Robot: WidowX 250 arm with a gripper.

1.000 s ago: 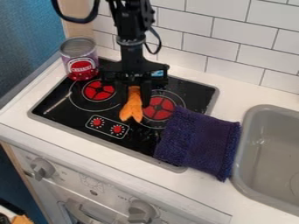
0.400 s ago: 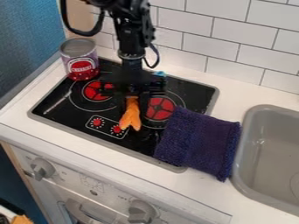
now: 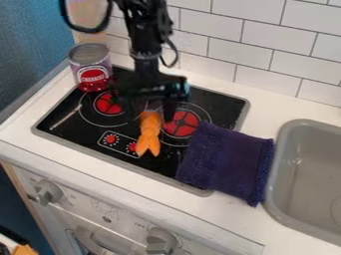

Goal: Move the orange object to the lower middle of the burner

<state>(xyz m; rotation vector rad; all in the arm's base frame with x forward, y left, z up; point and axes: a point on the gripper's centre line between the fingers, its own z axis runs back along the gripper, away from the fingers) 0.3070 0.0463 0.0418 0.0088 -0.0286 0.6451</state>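
Observation:
The orange object (image 3: 149, 134) lies on the black burner top (image 3: 80, 130), between the two red rings, its forked end pointing down toward the front edge. That end lies beside the right red knob picture. Above the object's upper end hangs my gripper (image 3: 151, 114), open, with a finger on either side of that end. The gripper's dark body covers the part of the burner top behind it.
A can (image 3: 91, 67) stands at the back left corner of the burner top. A purple cloth (image 3: 226, 160) lies over its right front part. Farther right is the grey sink (image 3: 283, 164), and a tiled wall (image 3: 276, 32) rises behind.
The orange object has moved toward the front edge, between the rings. My gripper came down and forward with it, then its fingers spread apart and it rose slightly.

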